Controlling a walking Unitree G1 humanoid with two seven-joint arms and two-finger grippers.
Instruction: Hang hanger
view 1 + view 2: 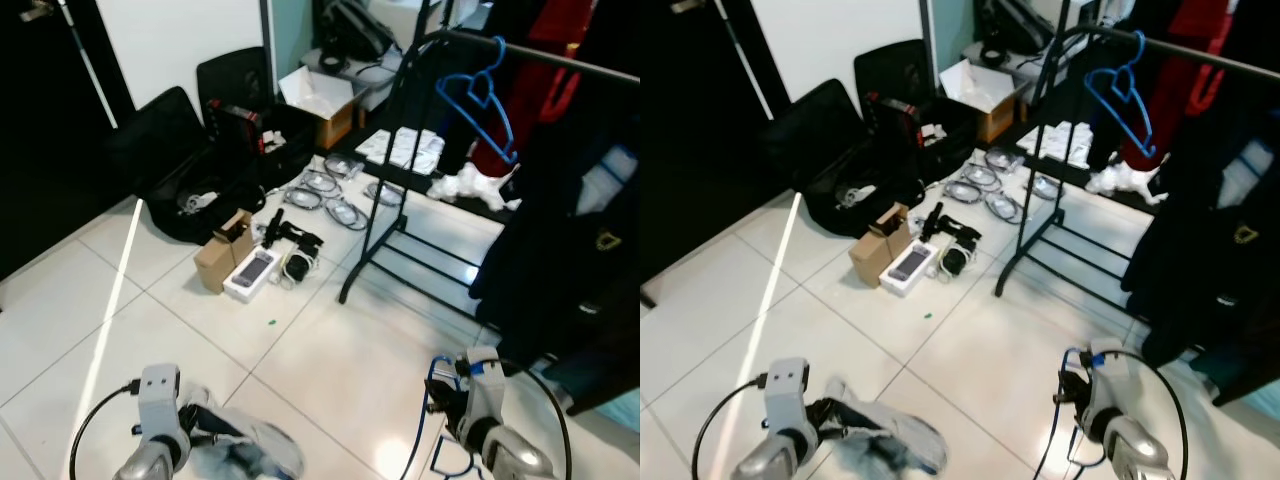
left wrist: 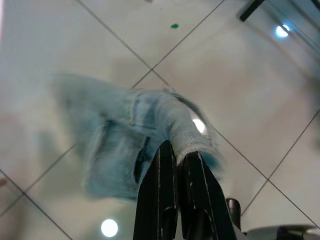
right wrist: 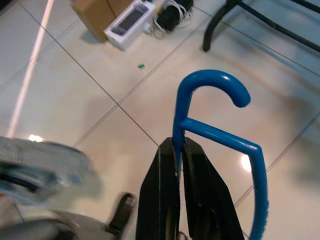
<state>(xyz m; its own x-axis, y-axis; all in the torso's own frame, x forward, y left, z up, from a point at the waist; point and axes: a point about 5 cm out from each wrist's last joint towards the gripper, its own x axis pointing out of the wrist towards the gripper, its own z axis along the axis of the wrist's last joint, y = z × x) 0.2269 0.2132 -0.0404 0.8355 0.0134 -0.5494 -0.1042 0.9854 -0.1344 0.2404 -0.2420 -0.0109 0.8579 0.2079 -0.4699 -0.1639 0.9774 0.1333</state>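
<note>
My right gripper [image 3: 179, 150] is shut on the neck of a blue plastic hanger [image 3: 220, 127], held low over the tiled floor; its blue frame [image 1: 432, 420] hangs beside my right arm. My left gripper [image 2: 177, 150] is shut on a pale blue denim garment [image 2: 135, 145], which droops below my left arm [image 1: 245, 445]. A black clothes rail [image 1: 560, 58] stands ahead to the right, and another blue hanger [image 1: 480, 95] hangs on it.
Dark and red clothes [image 1: 570, 220] hang along the rail on the right. The rail's black base [image 1: 400, 240] reaches onto the floor. Boxes [image 1: 222, 250], a white device [image 1: 250, 273], cables [image 1: 325, 190] and black bags [image 1: 165, 150] clutter the floor ahead left.
</note>
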